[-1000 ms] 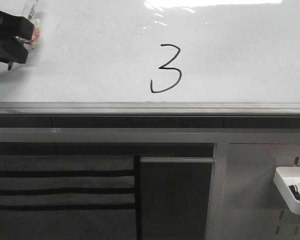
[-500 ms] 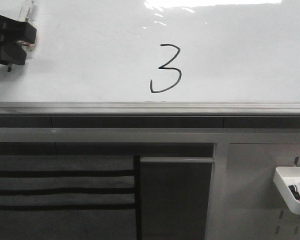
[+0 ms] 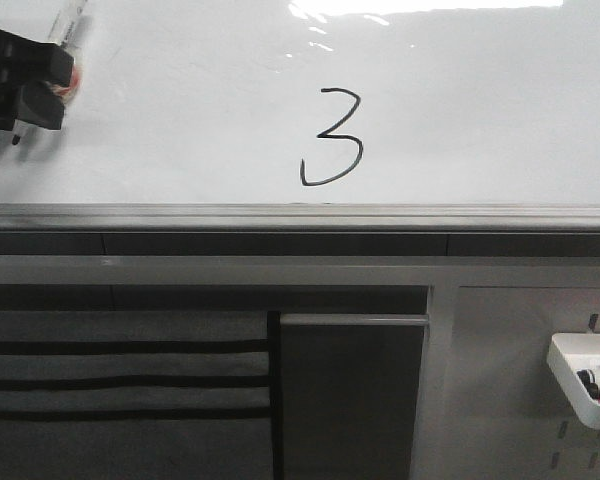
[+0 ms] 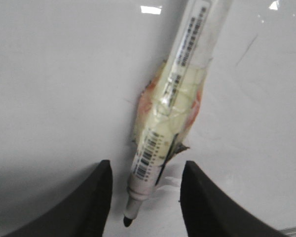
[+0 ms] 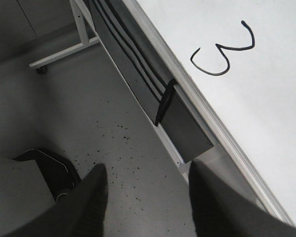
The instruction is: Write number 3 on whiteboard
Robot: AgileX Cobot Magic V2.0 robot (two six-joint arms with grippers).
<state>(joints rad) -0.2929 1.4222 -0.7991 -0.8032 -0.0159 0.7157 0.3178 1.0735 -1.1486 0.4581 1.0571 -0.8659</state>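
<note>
The number 3 [image 3: 332, 137] stands in thin black line near the lower middle of the whiteboard [image 3: 480, 100], just above its grey rail [image 3: 300, 215]. My left gripper [image 3: 42, 85] is at the far upper left of the board, well left of the digit, open around a white marker [image 3: 70, 25] wrapped in yellowish tape. In the left wrist view the marker [image 4: 180, 94] runs between the dark fingers [image 4: 96, 202] of the left gripper [image 4: 146, 170], its black tip just off the board. My right gripper [image 5: 147, 170] is open and empty over the floor, with the number 3 [image 5: 224, 54] far from it.
A white tray [image 3: 580, 395] with markers hangs on a grey pegboard panel [image 3: 500, 380] at the lower right. Dark panels [image 3: 350, 400] sit under the rail. The right wrist view shows speckled floor [image 5: 89, 108] and a stand leg with a caster [image 5: 64, 52].
My left gripper has shifted only slightly at the upper left, and the marker's upper end now leans a little more to the right. The 3 is unchanged.
</note>
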